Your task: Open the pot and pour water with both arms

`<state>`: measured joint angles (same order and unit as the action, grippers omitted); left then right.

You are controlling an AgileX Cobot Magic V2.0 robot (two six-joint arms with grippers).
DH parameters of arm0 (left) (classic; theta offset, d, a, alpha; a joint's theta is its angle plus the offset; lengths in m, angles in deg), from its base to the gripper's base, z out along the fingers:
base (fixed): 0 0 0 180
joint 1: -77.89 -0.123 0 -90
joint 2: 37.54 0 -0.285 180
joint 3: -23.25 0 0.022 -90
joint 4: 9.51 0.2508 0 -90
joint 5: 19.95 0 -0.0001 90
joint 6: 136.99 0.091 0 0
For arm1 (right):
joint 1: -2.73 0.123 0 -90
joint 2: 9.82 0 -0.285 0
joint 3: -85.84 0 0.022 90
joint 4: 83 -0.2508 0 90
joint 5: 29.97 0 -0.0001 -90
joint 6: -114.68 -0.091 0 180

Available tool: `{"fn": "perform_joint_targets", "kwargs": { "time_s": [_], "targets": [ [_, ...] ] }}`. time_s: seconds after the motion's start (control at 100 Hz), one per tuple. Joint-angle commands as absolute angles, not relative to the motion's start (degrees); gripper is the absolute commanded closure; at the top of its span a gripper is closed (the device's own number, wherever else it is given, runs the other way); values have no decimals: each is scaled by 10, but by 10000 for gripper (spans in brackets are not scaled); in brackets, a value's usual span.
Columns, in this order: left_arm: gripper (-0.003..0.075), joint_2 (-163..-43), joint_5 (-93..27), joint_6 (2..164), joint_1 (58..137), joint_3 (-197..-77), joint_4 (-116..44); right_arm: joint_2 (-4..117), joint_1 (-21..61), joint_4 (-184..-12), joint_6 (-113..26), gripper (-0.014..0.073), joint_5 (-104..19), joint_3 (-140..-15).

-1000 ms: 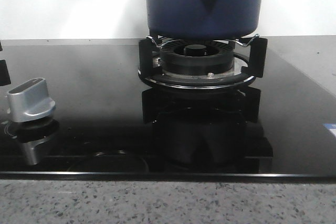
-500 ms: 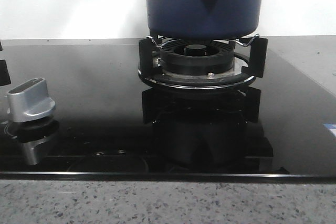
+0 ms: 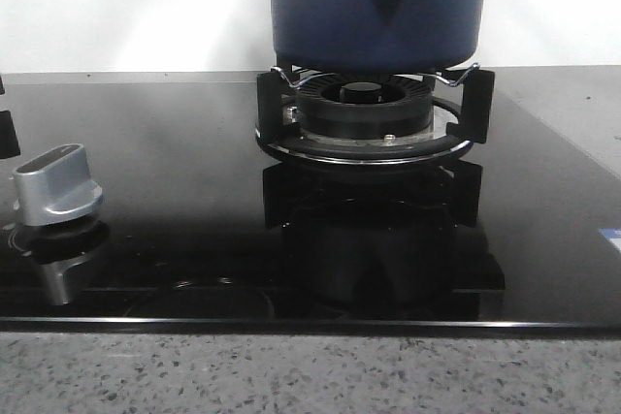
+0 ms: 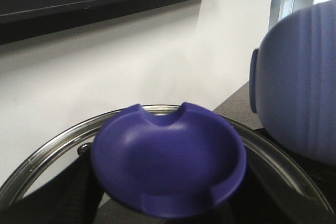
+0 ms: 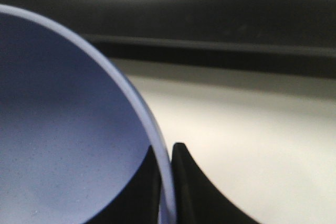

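1. The dark navy pot (image 3: 377, 7) sits upright on the burner grate (image 3: 369, 113) of a black glass hob (image 3: 165, 191), its teardrop handle mount facing the front camera; a silver knob (image 3: 56, 184) stands well to the left.
2. The left wrist view shows a glass lid (image 4: 273, 156) with a blue saucer-shaped knob (image 4: 168, 158) held beside the pot wall (image 4: 302, 82); the left end effector appears clamped on that knob, though its fingers are not clearly visible.
3. The right end effector (image 5: 167, 182) straddles the pot's pale rim (image 5: 131, 98), one finger on each side, apparently pinching it.
4. Risk: a thin rim grip may slip once the pot tips, spilling water over the hob or dropping the pot on the grate.
5. Risk: the lid hangs close to the pot and could strike it.
6. The pot's axis runs vertical, mouth upward.
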<state>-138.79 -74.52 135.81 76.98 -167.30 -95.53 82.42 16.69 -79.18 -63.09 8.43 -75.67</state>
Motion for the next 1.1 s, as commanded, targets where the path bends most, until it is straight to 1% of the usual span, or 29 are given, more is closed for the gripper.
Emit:
{"fn": "perform_joint_targets", "kwargs": {
  "time_s": [0.0,0.22,0.5,1.09],
  "targets": [
    [427,-1355,-747,1353,769,-1697,-1011,798,167,-790,-630,641,175,-768],
    [427,-1355,-746,1353,769,-1697,-1011,815,167,-790,-630,641,251,-755],
    [427,-1355,-745,1353,769,-1697,-1011,831,167,-790,-630,641,307,-755],
    [427,-1355,-745,1353,769,-1697,-1011,831,167,-790,-630,641,322,-755]
  ]
}}
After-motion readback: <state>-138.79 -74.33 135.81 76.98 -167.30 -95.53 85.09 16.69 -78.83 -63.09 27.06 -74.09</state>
